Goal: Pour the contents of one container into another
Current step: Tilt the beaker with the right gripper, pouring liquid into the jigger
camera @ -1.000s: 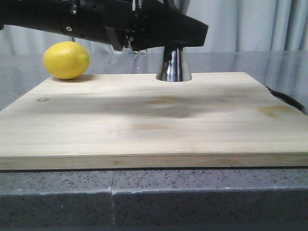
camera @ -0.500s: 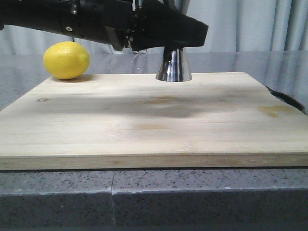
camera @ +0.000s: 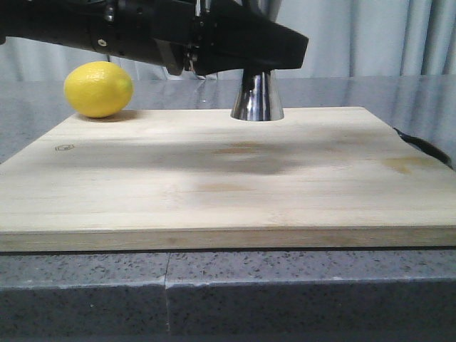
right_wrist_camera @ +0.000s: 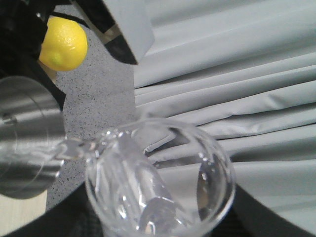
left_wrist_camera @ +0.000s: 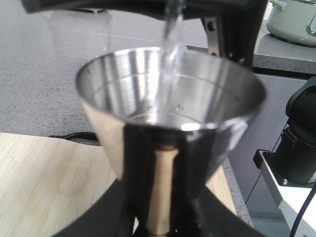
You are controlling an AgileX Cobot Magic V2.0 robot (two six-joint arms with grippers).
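Water is running in a thin clear stream (left_wrist_camera: 170,44) from the tipped glass beaker (right_wrist_camera: 158,182) into the upper cup of the steel jigger (left_wrist_camera: 168,111), so the pour looks to be under way, with some liquid already pooled low in the cup.

The left gripper (left_wrist_camera: 160,207) reaches across the front view and has its two dark fingers (left_wrist_camera: 136,163) pressed against the jigger's narrow waist, one on each side. This holds the tall, narrow vessel up in the air. The jigger's base (camera: 256,107) hangs above the far part of the wooden board (camera: 214,178).

The right gripper (right_wrist_camera: 158,224) carries the beaker: dark finger shapes flank the glass low on both sides, though the contact itself is out of focus. The beaker is tilted with its lip (right_wrist_camera: 69,147) toward the jigger's rim, just over it, which keeps the stream short and inside the cup.

A lemon (camera: 97,88) lies at the board's far left corner, well apart from the jigger. The near half of the board is bare. Close behind the jigger is the board's far edge, then grey counter (camera: 370,89). A spill would likely land there.
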